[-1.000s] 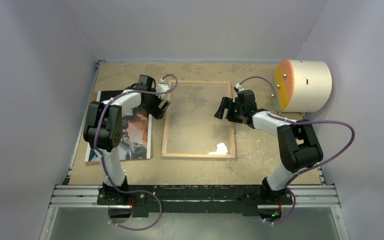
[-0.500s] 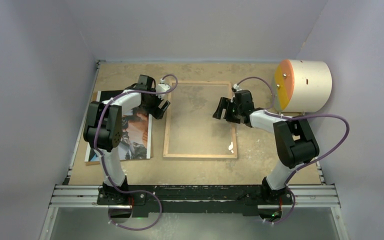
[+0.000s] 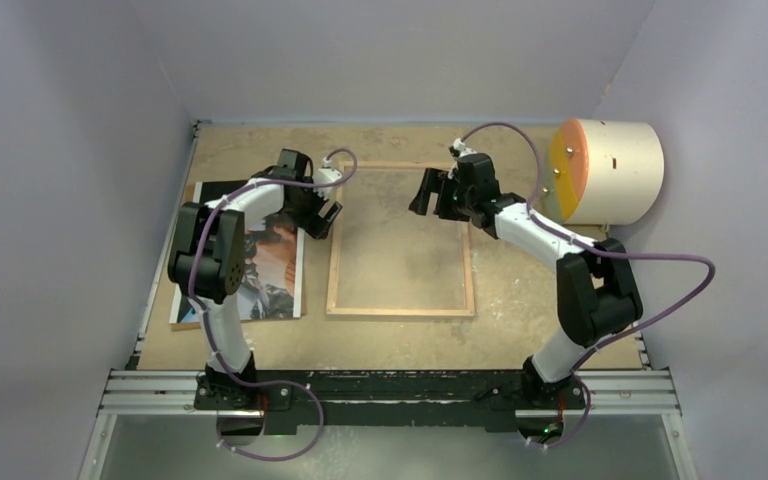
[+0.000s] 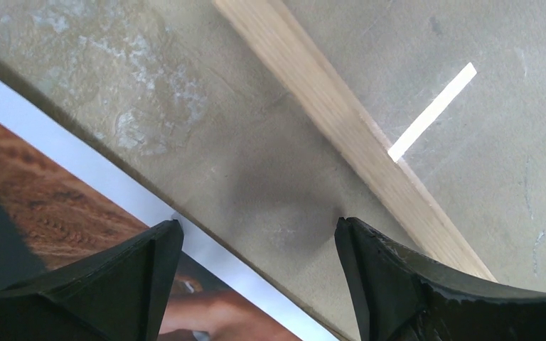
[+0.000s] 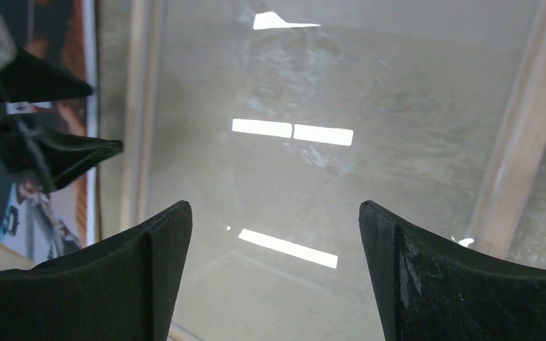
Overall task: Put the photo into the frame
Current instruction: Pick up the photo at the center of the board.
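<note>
we see a mottled brown table (image 3: 513, 300) between lilac walls (image 3: 390, 60); left gripper (image 3: 322, 215) and right gripper (image 3: 423, 193) gape wide near the frame (image 3: 400, 312).

The frame (image 3: 400, 312) is laid mid-table (image 3: 520, 335); the photo (image 3: 278, 270) is set at its 9 o'clock, the drum (image 3: 615, 172) at 2 o'clock.

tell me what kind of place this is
Probably a robot test cell, not a home: plain walls box in a board table, with left arm and right arm bolted to a rail.
</note>
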`<move>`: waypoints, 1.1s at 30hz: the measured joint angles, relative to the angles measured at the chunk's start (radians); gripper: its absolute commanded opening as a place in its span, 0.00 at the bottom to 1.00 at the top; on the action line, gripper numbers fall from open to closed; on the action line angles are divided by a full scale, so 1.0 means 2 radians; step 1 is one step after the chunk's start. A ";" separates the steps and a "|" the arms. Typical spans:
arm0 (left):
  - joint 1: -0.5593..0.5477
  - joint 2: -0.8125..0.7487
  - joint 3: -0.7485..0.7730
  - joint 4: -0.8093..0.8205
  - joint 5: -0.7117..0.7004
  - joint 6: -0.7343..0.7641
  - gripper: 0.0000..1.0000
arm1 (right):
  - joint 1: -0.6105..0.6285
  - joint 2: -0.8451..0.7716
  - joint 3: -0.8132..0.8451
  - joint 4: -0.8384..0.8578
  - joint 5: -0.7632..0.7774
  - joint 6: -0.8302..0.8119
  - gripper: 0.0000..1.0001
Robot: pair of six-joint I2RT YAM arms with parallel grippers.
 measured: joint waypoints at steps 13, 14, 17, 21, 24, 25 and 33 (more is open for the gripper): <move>-0.030 0.022 0.046 -0.044 0.024 -0.020 0.90 | 0.071 -0.014 0.052 -0.038 0.018 0.021 0.90; -0.023 0.021 0.057 -0.058 0.030 -0.020 0.91 | 0.080 -0.008 0.061 -0.038 0.018 0.023 0.90; 0.019 0.021 0.101 -0.099 0.038 -0.011 0.93 | 0.117 0.023 0.101 -0.036 0.019 0.031 0.89; 0.120 0.006 0.153 -0.124 0.022 0.007 0.95 | 0.164 0.094 0.172 -0.036 0.023 0.041 0.89; 0.194 -0.019 0.157 -0.123 -0.031 0.020 0.93 | 0.197 0.165 0.243 -0.037 0.025 0.047 0.88; 0.215 -0.026 0.154 -0.119 -0.055 0.025 0.92 | 0.204 0.184 0.261 -0.037 0.025 0.049 0.87; 0.278 -0.043 0.042 -0.005 -0.226 0.060 0.85 | 0.245 0.329 0.399 -0.064 0.039 0.064 0.83</move>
